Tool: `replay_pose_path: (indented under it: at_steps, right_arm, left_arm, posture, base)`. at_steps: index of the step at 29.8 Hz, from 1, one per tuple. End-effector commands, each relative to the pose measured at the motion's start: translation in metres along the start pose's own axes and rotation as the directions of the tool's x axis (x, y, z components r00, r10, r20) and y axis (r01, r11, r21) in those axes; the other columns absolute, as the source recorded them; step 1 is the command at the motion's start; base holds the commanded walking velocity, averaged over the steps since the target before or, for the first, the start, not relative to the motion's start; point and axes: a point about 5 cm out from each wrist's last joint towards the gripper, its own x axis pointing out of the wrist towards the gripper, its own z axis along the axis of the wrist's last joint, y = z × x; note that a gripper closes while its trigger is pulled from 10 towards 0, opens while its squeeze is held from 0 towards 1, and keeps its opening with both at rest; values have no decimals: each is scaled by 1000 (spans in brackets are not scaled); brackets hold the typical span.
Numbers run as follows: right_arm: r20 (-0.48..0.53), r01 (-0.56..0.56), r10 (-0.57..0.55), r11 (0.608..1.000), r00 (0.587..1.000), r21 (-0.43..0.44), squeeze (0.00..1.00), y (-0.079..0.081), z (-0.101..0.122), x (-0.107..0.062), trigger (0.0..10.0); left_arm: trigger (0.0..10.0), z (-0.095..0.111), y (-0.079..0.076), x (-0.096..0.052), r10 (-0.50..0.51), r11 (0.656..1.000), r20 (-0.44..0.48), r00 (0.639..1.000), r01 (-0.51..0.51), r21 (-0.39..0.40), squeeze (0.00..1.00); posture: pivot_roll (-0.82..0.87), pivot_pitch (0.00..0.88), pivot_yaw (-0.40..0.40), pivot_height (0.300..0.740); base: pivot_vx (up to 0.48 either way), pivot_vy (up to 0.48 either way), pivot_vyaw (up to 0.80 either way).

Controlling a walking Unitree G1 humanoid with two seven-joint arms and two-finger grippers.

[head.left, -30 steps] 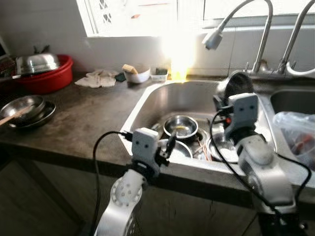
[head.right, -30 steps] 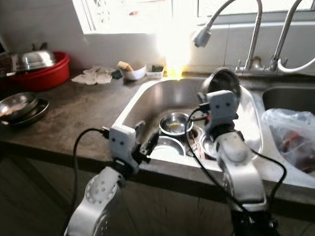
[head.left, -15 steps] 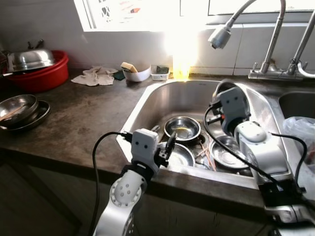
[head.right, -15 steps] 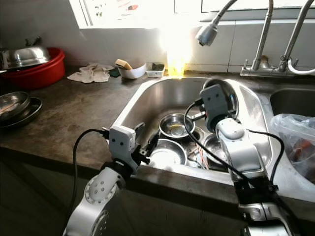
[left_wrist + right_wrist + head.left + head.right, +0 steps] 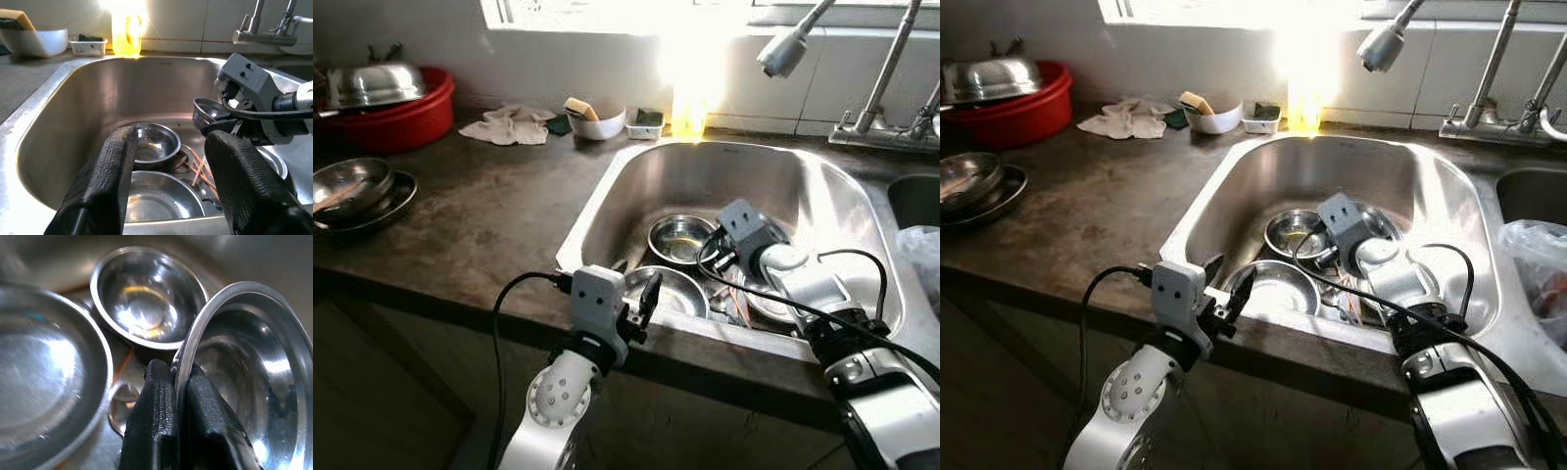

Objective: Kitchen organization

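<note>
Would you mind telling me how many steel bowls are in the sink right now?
3 at least: one bowl toward the back, one bowl near the front wall, and a held bowl pinched by the right gripper. Others may hide behind that arm.

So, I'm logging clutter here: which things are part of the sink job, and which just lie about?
In play: right gripper pinching a steel bowl's rim; other steel bowls in the sink; left gripper, open.

Lying about: red basin, cloth, faucet.
</note>
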Motion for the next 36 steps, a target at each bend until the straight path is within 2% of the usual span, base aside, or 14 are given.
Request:
replay_pose_path:
  at_steps: [1,6,7,9,18,23,24,26,27,30,32,33,34,36]
  right_arm:
    - [10,42,-41,999,999,-23,0,-11,4,0,10000]
    - [-16,48,-48,999,999,-20,0,-13,-5,2,10000]
    - [-19,47,-47,999,999,-21,988,-13,-6,2,10000]
    - [-26,42,-43,999,999,-19,1000,-11,-9,3,10000]
    - [-11,37,-37,999,999,2,1000,-4,-12,5,10000]
    - [64,92,-95,995,993,48,1000,-5,-4,1,10000]
    - [108,108,-115,992,987,71,20,-6,1,-2,10000]
    - [241,141,-173,980,955,144,0,-6,17,-13,10000]
    - [241,141,-173,980,955,144,0,-6,17,-13,10000]
    - [353,164,-241,958,904,235,0,-6,29,-27,10000]
    - [431,142,-287,931,855,337,0,-2,33,-41,10000]
    - [431,142,-287,931,855,337,0,-2,33,-41,10000]
    - [485,138,-299,930,822,340,0,4,35,-50,10000]
    - [526,113,-309,922,792,370,0,14,34,-62,10000]
  left_arm:
    - [10000,-2,1,-9,-5,1000,-25,1000,5,13,0]
    - [10000,0,3,-11,0,1000,-29,1000,1,15,0]
    - [10000,0,3,-11,0,1000,-29,1000,0,15,0]
    - [10000,1,2,-10,0,1000,-28,1000,1,16,0]
    - [10000,2,5,-8,9,1000,-21,1000,-8,29,0]
    - [10000,4,8,-3,8,999,-10,1000,-8,41,0]
    - [10000,4,8,-2,9,999,-8,1000,-8,43,0]
    - [10000,4,11,0,11,999,-1,1000,-11,51,0]
    - [10000,4,11,0,11,999,-1,1000,-11,51,0]
    - [10000,4,12,2,15,998,3,1000,-15,56,0]
    - [10000,3,13,4,8,997,6,1000,-9,76,0]
    - [10000,3,13,4,8,997,6,1000,-9,76,0]
    - [10000,4,14,6,8,997,8,1000,-9,79,0]
    - [10000,5,15,7,5,996,11,1000,-6,89,0]
  posture:
    - [86,175,20,740]
    - [96,183,21,740]
    - [96,183,21,740]
    - [105,181,14,740]
    - [113,156,10,740]
    - [112,127,12,740]
    - [110,117,9,740]
    - [109,98,13,740]
    - [109,98,13,740]
    - [104,86,17,740]
    - [104,64,22,740]
    - [104,64,22,740]
    - [104,55,24,740]
    - [101,47,28,740]
  base:
    - [0,0,0]
    - [0,0,0]
    - [0,0,0]
    - [0,0,0]
    - [0,0,0]
    - [0,0,0]
    - [0,0,0]
    - [0,0,0]
    - [0,0,0]
    - [0,0,0]
    - [0,0,0]
    - [0,0,0]
    - [0,0,0]
    - [0,0,0]
